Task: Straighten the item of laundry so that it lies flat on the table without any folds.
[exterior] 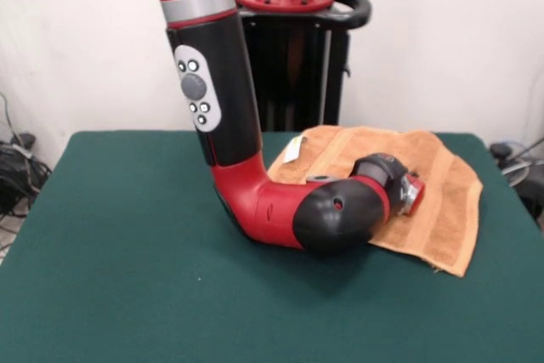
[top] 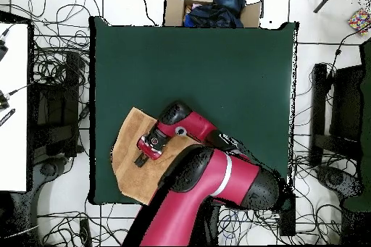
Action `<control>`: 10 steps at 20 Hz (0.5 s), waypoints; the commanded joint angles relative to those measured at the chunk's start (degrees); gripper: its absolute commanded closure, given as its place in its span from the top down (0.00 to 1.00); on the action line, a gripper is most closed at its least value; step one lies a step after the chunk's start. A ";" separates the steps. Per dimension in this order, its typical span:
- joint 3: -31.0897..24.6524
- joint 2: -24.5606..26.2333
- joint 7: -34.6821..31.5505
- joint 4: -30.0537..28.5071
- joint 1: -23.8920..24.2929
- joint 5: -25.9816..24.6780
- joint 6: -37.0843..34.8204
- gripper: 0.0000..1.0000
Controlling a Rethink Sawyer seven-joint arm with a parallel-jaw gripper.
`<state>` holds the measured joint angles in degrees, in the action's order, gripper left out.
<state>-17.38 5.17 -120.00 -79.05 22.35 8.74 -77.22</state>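
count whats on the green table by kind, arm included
towel: 1
robot arm, its gripper over the towel: 1
table itself: 1
Total: 3

So the towel [exterior: 433,197] sits on the far right part of the green surface [exterior: 127,278], white tag [exterior: 293,149] at its left end. The red arm's elbow bends low over it, pincer [exterior: 411,194] right above the cloth.

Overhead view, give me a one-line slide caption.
Sawyer gripper low over the orange-tan towel at the green table corner nearest the robot.
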 commanded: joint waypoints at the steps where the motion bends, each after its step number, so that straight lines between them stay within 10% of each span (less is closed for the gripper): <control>1: 8.00 -3.37 -1.95 0.71 -4.50 -20.07 45.77 0.00; 10: 9.66 12.05 2.60 23.04 0.96 -25.44 39.96 0.00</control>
<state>-18.39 2.96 -120.02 -78.02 20.48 1.52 -75.71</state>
